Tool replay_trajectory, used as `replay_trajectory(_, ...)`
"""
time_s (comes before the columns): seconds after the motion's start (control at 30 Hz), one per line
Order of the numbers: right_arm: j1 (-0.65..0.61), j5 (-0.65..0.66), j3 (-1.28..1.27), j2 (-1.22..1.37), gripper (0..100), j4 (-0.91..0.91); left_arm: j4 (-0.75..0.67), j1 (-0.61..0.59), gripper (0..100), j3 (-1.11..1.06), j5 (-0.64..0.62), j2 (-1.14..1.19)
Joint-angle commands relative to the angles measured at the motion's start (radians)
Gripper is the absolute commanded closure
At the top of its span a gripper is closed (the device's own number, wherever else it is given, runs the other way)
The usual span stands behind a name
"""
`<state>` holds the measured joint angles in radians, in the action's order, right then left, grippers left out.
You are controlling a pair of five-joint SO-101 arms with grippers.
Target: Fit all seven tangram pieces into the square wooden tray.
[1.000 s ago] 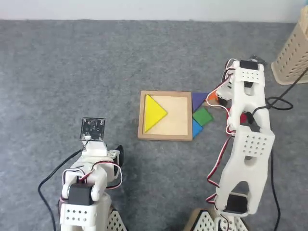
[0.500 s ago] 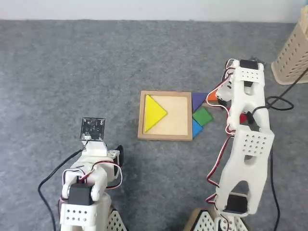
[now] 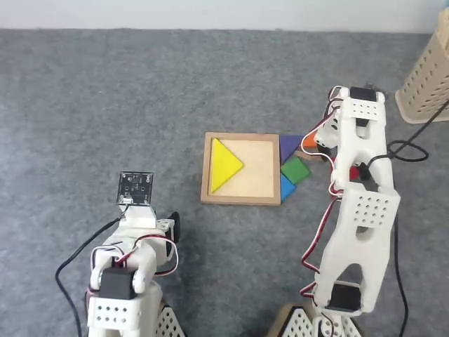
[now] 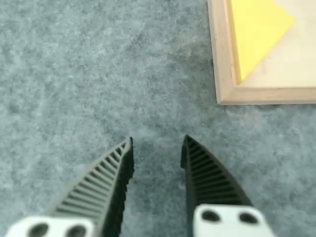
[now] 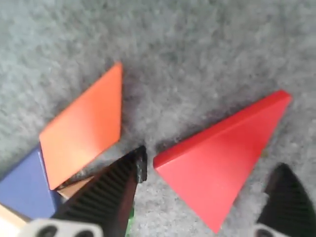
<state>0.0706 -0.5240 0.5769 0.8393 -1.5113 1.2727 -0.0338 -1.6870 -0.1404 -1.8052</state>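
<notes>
Tangram pieces lie in two lots, one inside the square wooden tray and the rest just off its right side, all on a grey carpeted table; at the far left the left arm is drawn back near the front edge, well apart from the tray in the high view. Its own camera shows the left gripper low over bare carpet near a corner of the tray, its ribbed fingers parted with a clear gap and nothing between them.

Mid-table, the tray holds a yellow triangle against its left wall; the rest of the tray floor is bare wood. Right of the tray, a purple triangle sits by the upper corner, a green square tilted below it, and a blue piece by the lower corner, these three close together and touching or nearly touching the tray's outer wall; an orange parallelogram lies just right of the purple triangle.

Further right, the right arm stretches out over these loose pieces; the right gripper is spread wide over a red triangle that lies flat on the carpet, one fingertip just beside the triangle's corner and the other beyond its opposite side; whether either finger touches it I cannot tell. At the far right edge stands a beige perforated basket.
</notes>
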Motion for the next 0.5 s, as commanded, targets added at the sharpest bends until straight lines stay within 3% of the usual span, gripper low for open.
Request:
replay_trajectory(0.0, 0.016, -0.011, 0.032, -0.012, 73.6, -0.019, -0.006, -0.003, 85, 0.002, -0.006, -0.020)
replay_trajectory(0.47, 0.070, 0.043, 0.112, -0.013, 73.9, -0.084, -0.006, -0.003, 85, 0.002, -0.006, -0.020)
